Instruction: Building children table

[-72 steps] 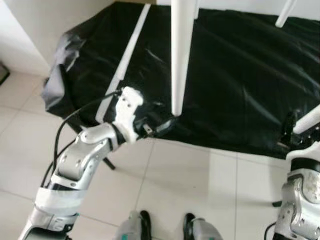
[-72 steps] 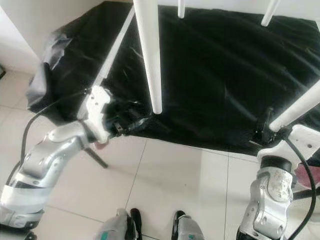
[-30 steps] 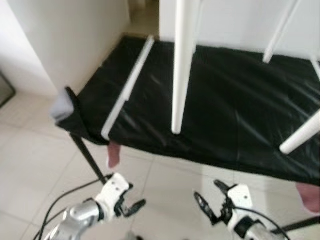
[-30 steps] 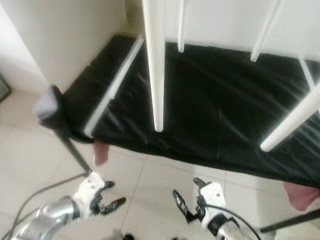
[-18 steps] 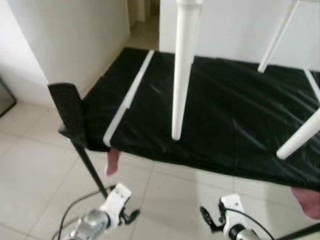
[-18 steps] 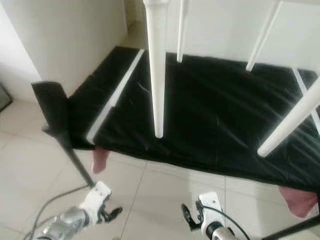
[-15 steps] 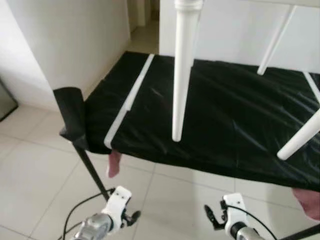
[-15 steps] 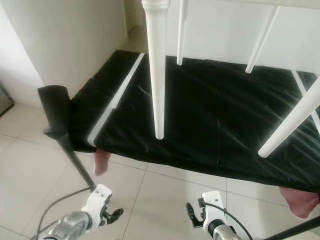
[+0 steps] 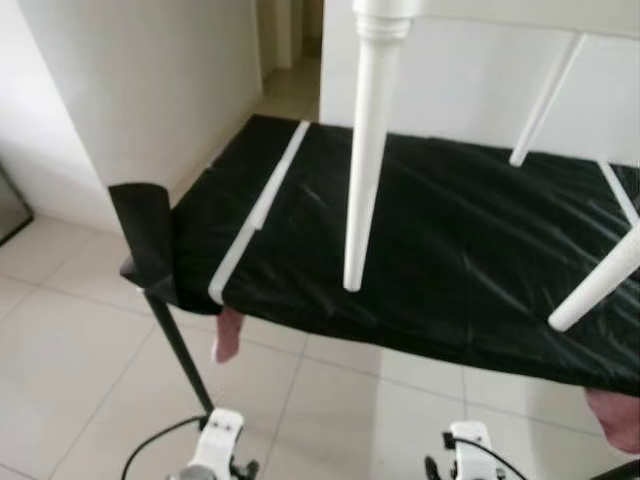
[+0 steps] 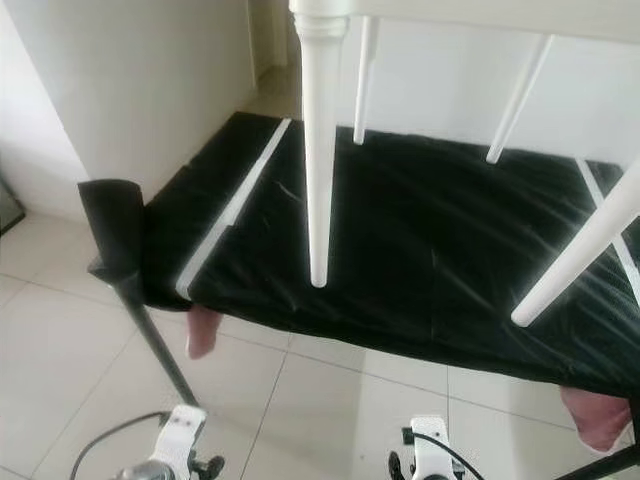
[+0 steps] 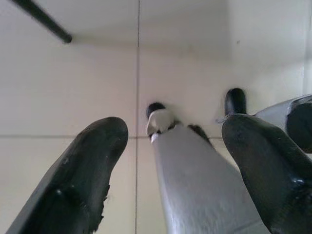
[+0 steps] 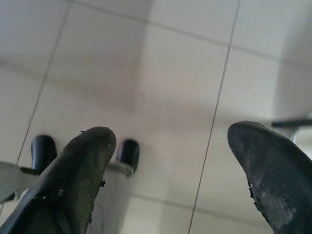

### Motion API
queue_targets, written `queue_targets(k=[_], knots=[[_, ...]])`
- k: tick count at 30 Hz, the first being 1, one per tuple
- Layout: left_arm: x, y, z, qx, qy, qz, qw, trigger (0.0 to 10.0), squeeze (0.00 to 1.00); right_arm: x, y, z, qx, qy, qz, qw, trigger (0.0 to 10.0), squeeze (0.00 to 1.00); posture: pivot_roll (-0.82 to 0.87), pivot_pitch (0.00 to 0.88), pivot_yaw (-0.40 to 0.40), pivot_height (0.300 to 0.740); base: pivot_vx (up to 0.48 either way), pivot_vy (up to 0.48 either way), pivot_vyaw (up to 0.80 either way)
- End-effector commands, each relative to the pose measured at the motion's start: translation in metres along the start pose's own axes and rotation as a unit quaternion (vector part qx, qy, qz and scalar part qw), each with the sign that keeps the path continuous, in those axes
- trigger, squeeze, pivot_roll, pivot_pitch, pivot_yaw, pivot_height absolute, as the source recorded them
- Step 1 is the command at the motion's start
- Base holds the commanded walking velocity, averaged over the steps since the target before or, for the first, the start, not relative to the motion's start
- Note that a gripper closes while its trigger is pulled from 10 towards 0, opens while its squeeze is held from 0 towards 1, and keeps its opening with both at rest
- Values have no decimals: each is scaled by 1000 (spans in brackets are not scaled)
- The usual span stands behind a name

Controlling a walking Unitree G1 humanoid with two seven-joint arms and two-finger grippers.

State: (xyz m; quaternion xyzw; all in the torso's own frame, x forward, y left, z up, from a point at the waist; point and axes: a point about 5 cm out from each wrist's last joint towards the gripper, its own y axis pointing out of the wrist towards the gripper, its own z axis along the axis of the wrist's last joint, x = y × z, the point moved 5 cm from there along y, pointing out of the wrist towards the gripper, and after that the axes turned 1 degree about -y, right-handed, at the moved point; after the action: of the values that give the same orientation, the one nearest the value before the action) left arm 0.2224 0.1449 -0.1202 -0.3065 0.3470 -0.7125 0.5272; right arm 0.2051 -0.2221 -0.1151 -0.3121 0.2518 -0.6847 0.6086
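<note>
Both arms are hanging low; the left gripper [image 11: 168, 170] and right gripper [image 12: 175, 175] are gaping, empty; table leg [image 9: 362, 180] is standing far above them.

table top [image 10: 480, 15]: cut off by top edge, only underside rim visible
near-right table leg [image 9: 598, 288]: upper end cut off at right edge
pink object [image 10: 590, 415]: mostly hidden under black sheet [image 10: 420, 250], unidentifiable
stand pole [image 9: 180, 345]: base hidden
</note>
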Motion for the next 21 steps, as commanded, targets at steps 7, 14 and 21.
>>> queue_targets(k=[7,14,21], knots=[[16,3,-9,-18,7,-9,1000,10000,0,-2,-8,-31,-48,5,-5,999,10000,0,31,0,26,740,0,0,0],[22,4,-10,-23,18,-14,999,10000,0,-10,-10,-38,-58,16,-3,998,10000,0,32,0,33,740,0,0,0],[21,4,-9,-21,8,-9,1000,10000,0,-16,-9,-37,-59,25,-1,998,10000,0,38,0,29,740,0,0,0]])
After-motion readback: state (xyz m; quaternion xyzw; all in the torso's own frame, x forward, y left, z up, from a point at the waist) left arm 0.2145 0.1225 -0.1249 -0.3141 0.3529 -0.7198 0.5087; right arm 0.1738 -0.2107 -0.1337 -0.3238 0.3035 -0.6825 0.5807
